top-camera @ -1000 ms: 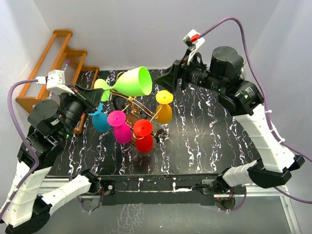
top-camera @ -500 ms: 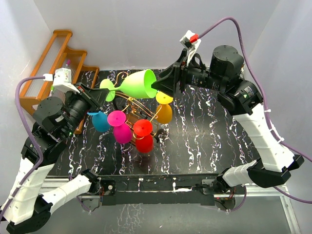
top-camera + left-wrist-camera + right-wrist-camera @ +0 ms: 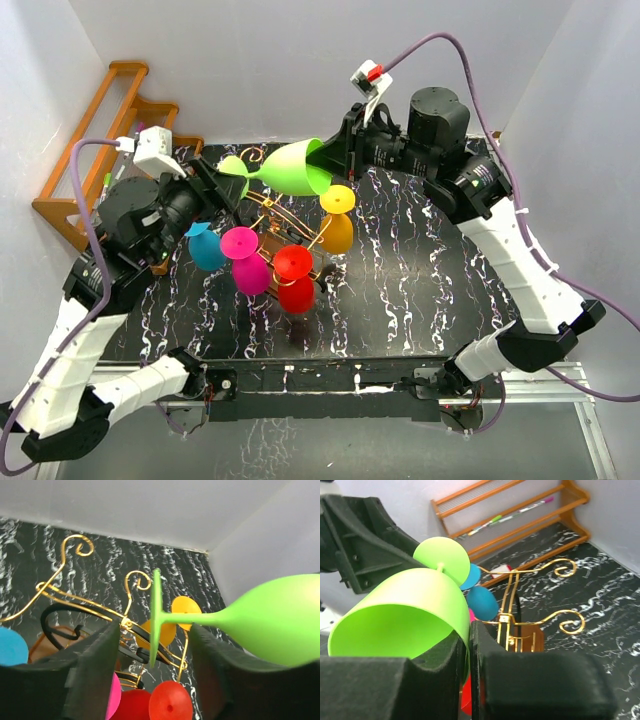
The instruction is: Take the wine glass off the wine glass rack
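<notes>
Green wine glass (image 3: 290, 168) lay sideways in the air above the rack (image 3: 272, 210), clear of its wires. Right gripper (image 3: 469, 645) was clamped on the bowl's rim. Left gripper (image 3: 152, 647) stood apart on either side of the foot. Blue glass (image 3: 207, 248), pink glass (image 3: 245, 260), red glass (image 3: 296, 282) and yellow glass (image 3: 337, 224) hung crowded underneath. Pen shelf (image 3: 95, 120) sat back left.

Plain white walls (image 3: 250, 60) enclose a table (image 3: 420, 270) with a black, white-veined marble-pattern top under even light. In the back left corner an orange-brown stepped wooden shelf (image 3: 85, 130) stands against the wall, with pens (image 3: 487, 525) lying on it.
</notes>
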